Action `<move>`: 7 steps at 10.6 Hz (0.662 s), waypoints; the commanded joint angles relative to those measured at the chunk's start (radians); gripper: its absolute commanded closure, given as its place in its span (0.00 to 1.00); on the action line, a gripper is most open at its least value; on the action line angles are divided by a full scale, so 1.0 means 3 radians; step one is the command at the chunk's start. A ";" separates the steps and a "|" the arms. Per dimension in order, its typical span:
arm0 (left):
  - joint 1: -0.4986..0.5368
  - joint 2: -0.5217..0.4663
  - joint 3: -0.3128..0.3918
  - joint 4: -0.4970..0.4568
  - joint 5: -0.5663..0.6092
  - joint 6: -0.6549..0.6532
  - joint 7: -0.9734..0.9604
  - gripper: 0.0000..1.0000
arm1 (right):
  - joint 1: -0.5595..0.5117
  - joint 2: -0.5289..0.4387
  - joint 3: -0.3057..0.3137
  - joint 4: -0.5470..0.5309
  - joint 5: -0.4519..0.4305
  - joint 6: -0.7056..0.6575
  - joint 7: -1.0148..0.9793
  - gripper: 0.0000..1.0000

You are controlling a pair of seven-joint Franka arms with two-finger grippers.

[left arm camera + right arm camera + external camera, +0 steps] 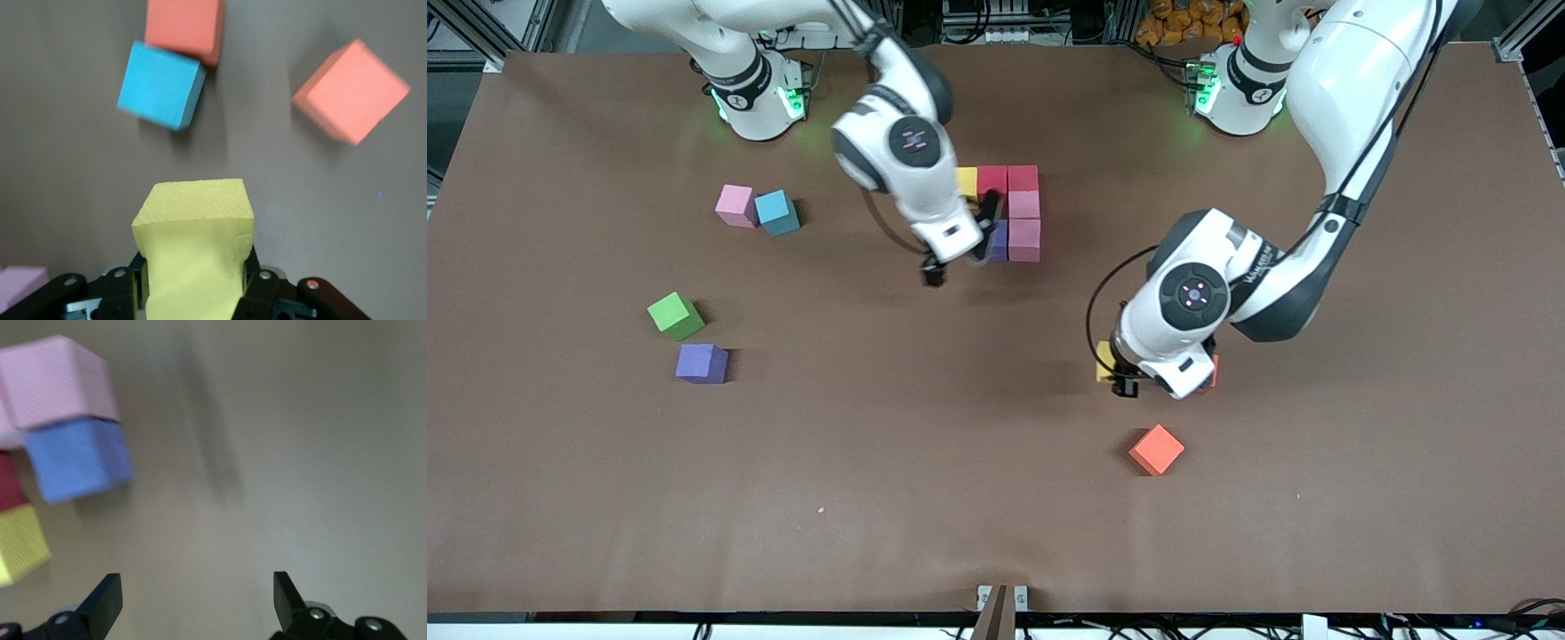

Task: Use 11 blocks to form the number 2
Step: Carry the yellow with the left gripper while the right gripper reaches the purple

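a: left gripper (193,293)?
b: clamped on a yellow block (193,247), over the table (925,498) toward the left arm's end. light blue block (161,85) and an orange block (185,28) lying touching just ahead of the fingertips, a second orange block (1157,449) apart from that pair, sitting alone nearer the front camera.

a: right gripper (193,603)?
b: fingers (103,603) spread wide, nothing between them. hovering just beside the started number 2 (1009,213).

a: state of the 2?
b: partial. yellow block (967,182) and two red blocks (1008,179) in a row, two pink blocks (1024,222) running from the end red one toward the front camera, purple block (79,460) touching the last pink one, right next to the open fingers.

a: loose ones?
b: toward the right arm's end, well away from both grippers: pink block (736,204) touching a blue block (776,212), then green block (675,316) and purple block (701,363) nearer the front camera.
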 commanded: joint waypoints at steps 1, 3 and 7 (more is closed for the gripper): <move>-0.0227 -0.0060 -0.0072 -0.0039 -0.0105 0.0015 -0.0549 0.59 | -0.0272 -0.0298 0.0042 -0.0114 -0.0012 -0.0165 -0.0062 0.00; -0.0290 -0.0070 -0.0168 -0.0039 -0.0151 0.0015 -0.0898 0.59 | -0.0568 -0.0370 0.0037 -0.0120 -0.0012 -0.0166 -0.0317 0.00; -0.0590 -0.0055 -0.0332 -0.0069 -0.0197 0.0056 -0.1533 0.60 | -0.1335 -0.0355 0.0037 -0.0140 -0.0032 -0.0319 -0.0354 0.00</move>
